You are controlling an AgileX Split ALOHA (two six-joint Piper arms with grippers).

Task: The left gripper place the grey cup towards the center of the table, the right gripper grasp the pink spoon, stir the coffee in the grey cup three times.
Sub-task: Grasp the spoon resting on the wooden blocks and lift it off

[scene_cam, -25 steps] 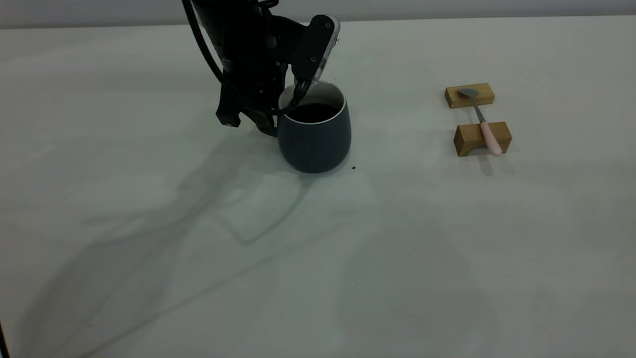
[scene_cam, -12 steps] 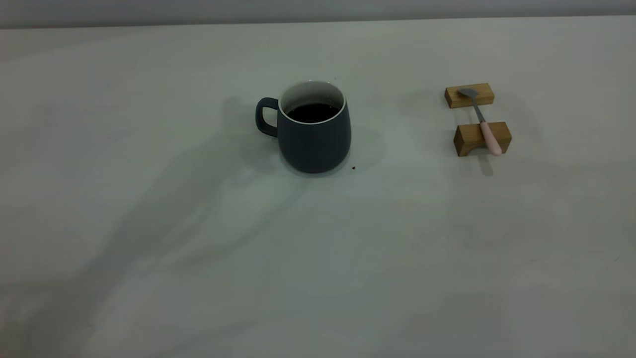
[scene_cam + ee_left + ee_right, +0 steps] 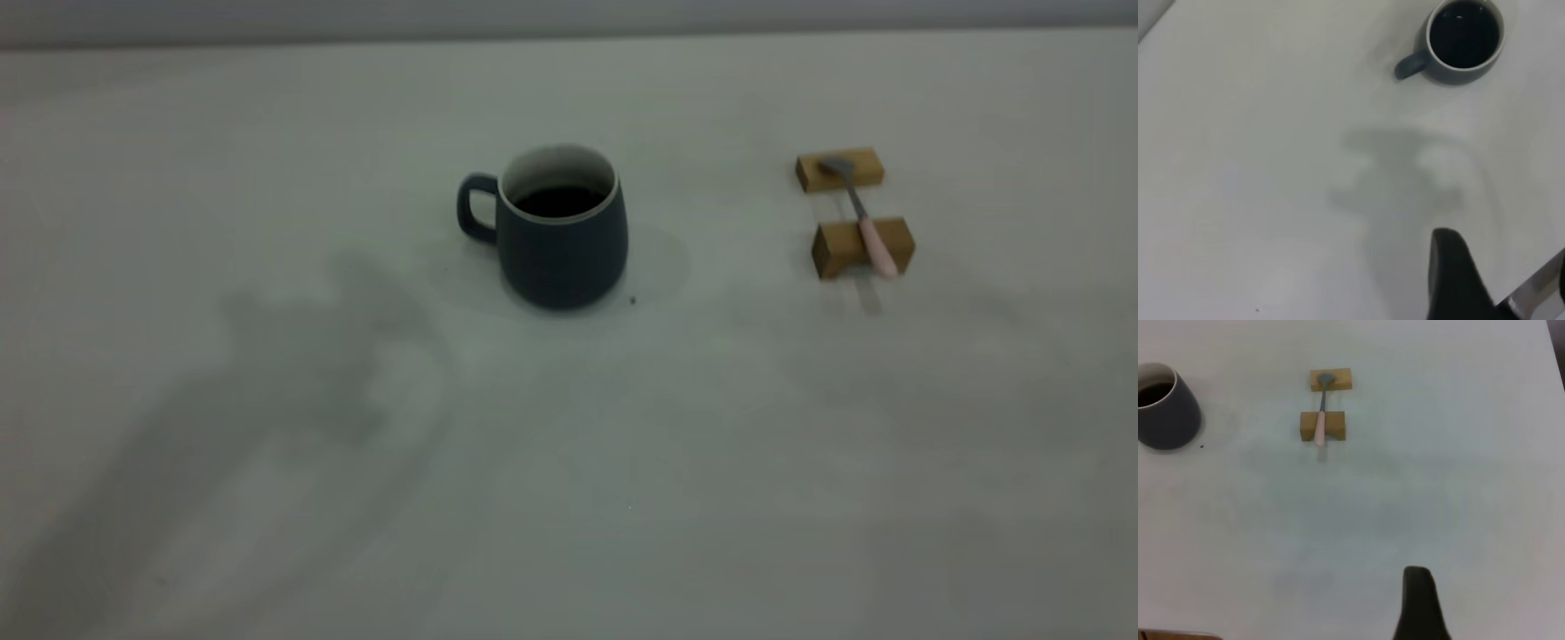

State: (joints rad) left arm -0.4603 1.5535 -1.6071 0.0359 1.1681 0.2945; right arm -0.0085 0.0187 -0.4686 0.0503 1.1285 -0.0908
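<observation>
Your dark slate-grey rounded ceramic mug, the grey cup [image 3: 562, 233], is standing upright near the middle of the pale grey-white table [image 3: 569, 462], its loop handle pointing to nine o'clock in the exterior view. The dark, nearly black coffee [image 3: 558, 200] is sitting low inside its pale wall. A tiny dark speck [image 3: 632, 300] is lying on the table just off the cup's base at about four o'clock.

Well apart at three o'clock from the cup, your slim pink spoon [image 3: 860, 217] is resting across two tan wooden blocks [image 3: 861, 247], its grey metal bowl on the far block at twelve o'clock and its pale pink handle on the near block at six.

Your left gripper [image 3: 1458, 280] is hanging high over the table, well clear of the cup; only one black finger is showing, but it is mostly open. Your right gripper [image 3: 1419, 607] is hanging high too, far from the spoon, and it is wide open.
</observation>
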